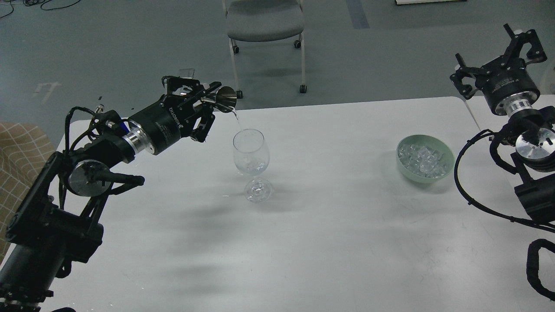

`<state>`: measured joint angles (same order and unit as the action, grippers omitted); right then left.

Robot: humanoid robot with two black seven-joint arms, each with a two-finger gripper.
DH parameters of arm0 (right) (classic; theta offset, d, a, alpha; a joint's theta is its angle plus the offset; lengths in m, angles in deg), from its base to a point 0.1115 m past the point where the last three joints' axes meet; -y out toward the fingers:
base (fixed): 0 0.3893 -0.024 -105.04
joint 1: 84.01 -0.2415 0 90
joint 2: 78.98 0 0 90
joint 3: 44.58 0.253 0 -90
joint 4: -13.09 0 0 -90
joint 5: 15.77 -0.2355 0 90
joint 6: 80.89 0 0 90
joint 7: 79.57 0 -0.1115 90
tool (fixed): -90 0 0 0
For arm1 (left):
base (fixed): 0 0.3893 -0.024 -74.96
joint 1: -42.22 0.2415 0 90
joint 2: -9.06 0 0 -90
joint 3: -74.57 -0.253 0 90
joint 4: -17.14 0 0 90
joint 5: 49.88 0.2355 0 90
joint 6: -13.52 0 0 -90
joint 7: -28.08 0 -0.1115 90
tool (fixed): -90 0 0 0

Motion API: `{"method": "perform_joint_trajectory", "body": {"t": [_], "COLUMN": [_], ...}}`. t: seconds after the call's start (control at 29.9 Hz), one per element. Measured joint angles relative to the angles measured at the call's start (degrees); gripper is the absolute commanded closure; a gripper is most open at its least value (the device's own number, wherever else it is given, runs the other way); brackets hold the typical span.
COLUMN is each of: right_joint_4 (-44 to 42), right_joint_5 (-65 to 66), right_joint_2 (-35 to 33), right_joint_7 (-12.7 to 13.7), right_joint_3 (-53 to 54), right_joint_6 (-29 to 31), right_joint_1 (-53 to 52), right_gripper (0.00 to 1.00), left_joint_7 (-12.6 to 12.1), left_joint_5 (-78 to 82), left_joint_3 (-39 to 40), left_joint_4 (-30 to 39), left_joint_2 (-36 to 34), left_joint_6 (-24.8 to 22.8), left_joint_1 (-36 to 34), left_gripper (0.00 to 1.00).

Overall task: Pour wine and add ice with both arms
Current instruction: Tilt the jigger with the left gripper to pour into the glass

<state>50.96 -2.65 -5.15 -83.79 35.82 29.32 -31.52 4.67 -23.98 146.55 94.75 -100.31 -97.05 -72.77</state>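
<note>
A clear wine glass (251, 157) stands upright on the white table (329, 225), left of centre. My left gripper (204, 100) is shut on a small steel measuring cup (226, 99), tilted above and left of the glass rim. A thin stream of clear wine (237, 123) falls from the cup into the glass. A pale green bowl (447, 161) holding many clear ice cubes (422, 159) sits at the right. My right gripper (498, 54) is open and empty, raised above the table's far right edge, beyond the bowl.
A grey office chair (264, 19) on castors stands on the floor beyond the table's far edge. A tan checked cushion (19, 147) lies at the left edge. Black cables (472, 203) loop off my right arm near the bowl.
</note>
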Motion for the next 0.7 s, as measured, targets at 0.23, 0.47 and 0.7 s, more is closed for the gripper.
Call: {"method": "perform_joint_trajectory", "body": {"t": [0.23, 0.47, 0.7], "right_joint_4": [0.02, 0.02, 0.02], "right_joint_5": [-0.03, -0.03, -0.03], "right_joint_2": [-0.08, -0.37, -0.43], "right_joint_7": [0.00, 0.00, 0.00], "right_joint_3": [-0.03, -0.06, 0.02], "right_joint_6": [0.24, 0.35, 0.40], "right_joint_1": [-0.17, -0.14, -0.15], "right_gripper": [0.00, 0.00, 0.00], "left_joint_7": [-0.83, -1.11, -2.07], "left_joint_5": [1.81, 5.61, 5.92], "left_joint_3": [0.00, -0.05, -0.04], "left_joint_4": [0.00, 0.36, 0.60], "left_joint_2": [-1.31, -1.26, -1.11], "left_joint_6": [-0.99, -3.11, -3.25], "left_joint_1": [-0.68, -0.75, -1.38], "left_gripper": [1.00, 1.00, 1.00]}}
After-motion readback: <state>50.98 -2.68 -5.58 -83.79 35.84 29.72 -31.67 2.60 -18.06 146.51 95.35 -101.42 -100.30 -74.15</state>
